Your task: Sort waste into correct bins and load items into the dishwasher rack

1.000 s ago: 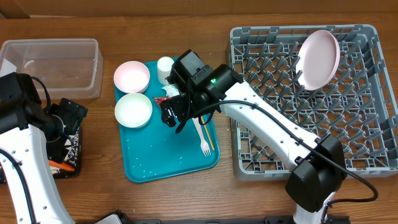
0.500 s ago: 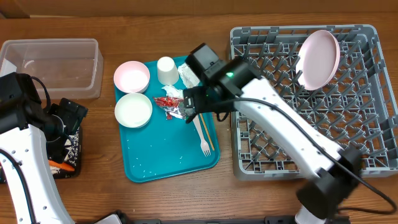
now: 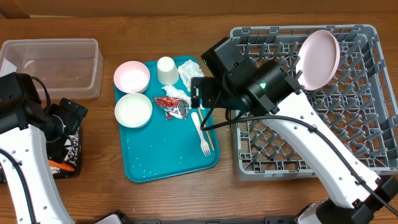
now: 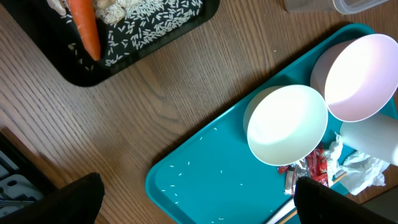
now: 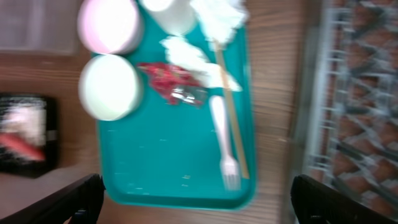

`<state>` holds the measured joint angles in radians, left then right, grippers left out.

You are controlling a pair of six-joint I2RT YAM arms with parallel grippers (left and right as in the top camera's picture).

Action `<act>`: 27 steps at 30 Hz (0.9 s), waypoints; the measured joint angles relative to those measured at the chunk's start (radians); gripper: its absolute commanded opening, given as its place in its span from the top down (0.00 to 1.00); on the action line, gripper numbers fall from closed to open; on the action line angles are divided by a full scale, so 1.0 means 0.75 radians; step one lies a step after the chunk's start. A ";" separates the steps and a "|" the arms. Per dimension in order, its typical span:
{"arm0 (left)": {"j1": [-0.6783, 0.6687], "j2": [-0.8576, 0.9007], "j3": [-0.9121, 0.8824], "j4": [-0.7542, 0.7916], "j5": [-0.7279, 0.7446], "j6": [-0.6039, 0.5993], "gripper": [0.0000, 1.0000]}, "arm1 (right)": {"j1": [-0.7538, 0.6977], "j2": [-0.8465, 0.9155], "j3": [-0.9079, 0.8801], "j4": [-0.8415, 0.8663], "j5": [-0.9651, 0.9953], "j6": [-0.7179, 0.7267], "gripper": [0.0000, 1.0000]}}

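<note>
Hovering above the teal tray (image 3: 168, 155), your right gripper (image 5: 198, 202) gapes wide and empty; your left gripper (image 4: 199, 205), near the black tray (image 4: 65, 65), likewise.

Overhead straight down, wrist views nearer, all sharing teal tray (image 3: 163, 146)

no readable text, labels, brands, numbers or signs anywhere
</note>
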<state>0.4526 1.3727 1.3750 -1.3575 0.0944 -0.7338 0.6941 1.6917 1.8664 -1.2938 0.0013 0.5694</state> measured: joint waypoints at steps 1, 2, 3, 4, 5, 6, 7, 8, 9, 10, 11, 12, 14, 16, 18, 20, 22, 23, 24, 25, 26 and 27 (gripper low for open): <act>0.000 0.000 0.000 -0.001 0.001 0.000 0.00 | 0.000 0.000 0.000 0.033 -0.046 0.001 0.00; 0.000 0.000 0.000 -0.001 0.000 0.000 0.00 | 0.001 0.000 0.000 0.060 -0.096 0.004 0.00; 0.000 0.000 0.000 -0.001 0.001 0.000 0.00 | 0.001 0.001 0.000 0.089 -0.141 0.005 0.00; 0.000 0.000 0.000 -0.001 0.001 0.000 0.00 | 0.001 0.002 0.000 0.113 -0.182 0.005 0.00; 0.000 0.000 0.000 -0.001 0.000 0.000 0.00 | 0.003 0.003 0.000 0.133 -0.211 0.005 0.00; 0.000 0.000 0.000 -0.001 0.000 0.000 0.00 | 0.009 0.004 0.000 0.149 -0.237 0.006 0.00; 0.000 0.000 0.000 0.000 0.000 0.000 0.00 | 0.012 0.006 0.000 0.161 -0.256 0.006 0.00; 0.000 0.000 0.000 -0.001 0.000 0.000 0.00 | 0.016 0.008 -0.001 0.169 -0.269 0.006 0.00; 0.000 0.000 0.000 0.000 0.000 0.000 0.00 | 0.021 0.012 -0.001 0.175 -0.276 0.006 0.00; 0.000 0.000 0.000 -0.001 0.001 0.000 0.00 | 0.028 0.016 -0.001 0.178 -0.279 0.007 0.00; 0.000 0.000 0.000 -0.001 0.001 0.000 0.00 | 0.032 0.022 -0.001 0.178 -0.277 0.008 0.00; 0.000 0.000 0.000 0.000 0.000 0.000 0.00 | 0.036 0.026 -0.001 0.175 -0.268 0.008 0.00; 0.000 0.000 0.000 -0.001 0.001 0.000 0.00 | 0.037 0.033 -0.001 0.166 -0.240 0.009 0.00; 0.000 0.000 0.000 -0.001 0.001 0.000 0.00 | 0.037 0.035 -0.001 0.153 -0.220 0.009 0.00; 0.000 0.000 0.000 0.000 0.000 0.001 0.00 | 0.037 0.035 -0.001 0.145 -0.201 0.009 0.00; 0.000 0.000 0.000 -0.001 0.000 0.000 0.00 | 0.037 0.035 -0.001 0.144 -0.194 0.009 0.00; 0.000 0.000 0.000 0.000 0.000 0.000 0.00 | 0.037 0.035 -0.001 0.142 -0.189 0.009 0.00; 0.000 0.000 0.000 0.000 0.001 0.000 0.00 | 0.037 0.035 -0.001 0.142 -0.186 0.009 0.00; 0.000 0.000 0.000 -0.001 0.001 0.000 0.00 | 0.037 0.035 -0.001 0.142 -0.185 0.009 0.00; 0.000 0.000 0.000 0.000 0.000 0.001 0.00 | 0.037 0.035 -0.001 0.142 -0.185 0.009 0.00; 0.000 0.000 0.000 0.000 0.000 0.000 0.00 | 0.037 0.035 -0.001 0.142 -0.184 0.009 0.00; 0.000 0.000 0.000 0.000 0.000 0.001 0.00 | 0.037 0.035 -0.001 0.141 -0.180 0.008 0.00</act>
<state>0.4526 1.3727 1.3750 -1.3575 0.0944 -0.7334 0.7216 1.7180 1.8660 -1.1877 -0.1333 0.5755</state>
